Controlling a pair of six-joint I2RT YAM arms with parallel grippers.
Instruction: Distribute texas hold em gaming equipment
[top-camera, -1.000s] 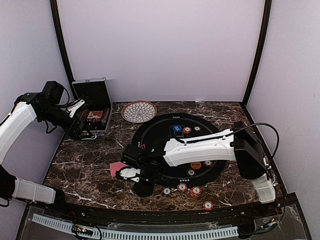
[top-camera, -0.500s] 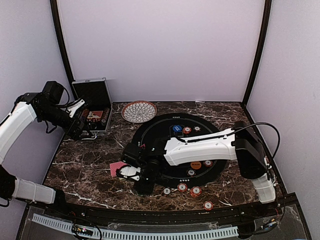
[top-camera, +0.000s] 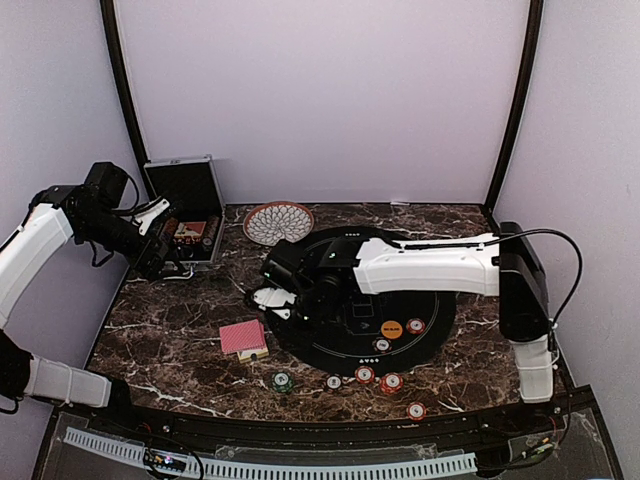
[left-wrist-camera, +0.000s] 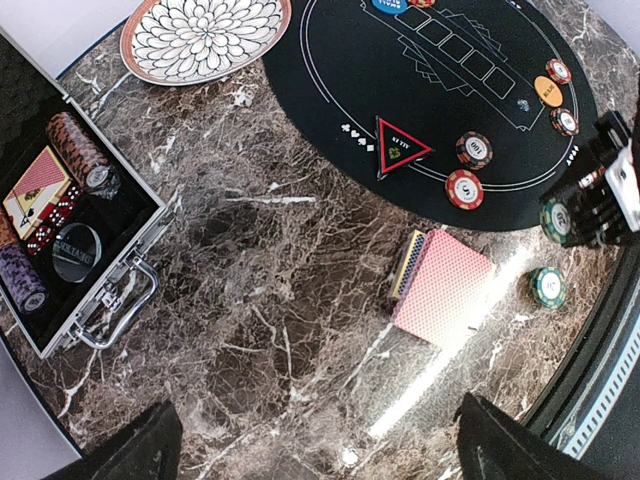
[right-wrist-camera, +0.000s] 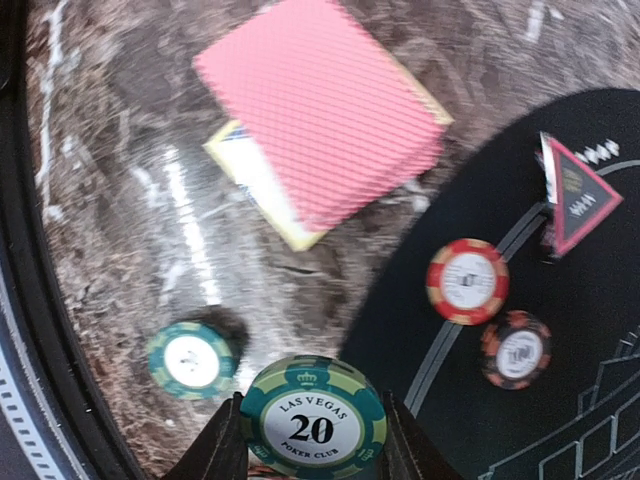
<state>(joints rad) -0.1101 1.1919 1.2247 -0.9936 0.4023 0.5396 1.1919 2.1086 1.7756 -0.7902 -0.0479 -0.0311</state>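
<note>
Black round mat (top-camera: 350, 345) lies on the marble worktop (top-camera: 170, 330), its middle hidden in the top view by the right arm stretched across it. The right wrist view is blurred. The blue button (left-wrist-camera: 388, 5) is cut off at the top edge of the left wrist view. The open silver-edged case (left-wrist-camera: 148, 228) is cut off at that view's left.

The right gripper (right-wrist-camera: 313, 445) hangs over the mat's left edge, its jaws pinching 1 green chip (right-wrist-camera: 313, 415) marked 20. The left gripper (left-wrist-camera: 315, 440) hovers near the case, jaws spread wide.

1 red-backed deck (top-camera: 243, 336) lies on the worktop left of the mat. A yellow-edged piece pokes out beneath it, and I cannot tell what it is. A second green chip (top-camera: 283, 381) lies near the deck, toward the front. 1 red triangle marker (left-wrist-camera: 400, 145) sits at the mat's rim, with 2 chips (left-wrist-camera: 473, 150) just beside it. 4 striped chips (top-camera: 364, 375) lie in a loose row near the front edge. 1 orange button (top-camera: 391, 328) sits on the mat. 1 patterned bowl (top-camera: 278, 222) stands behind the mat.
</note>
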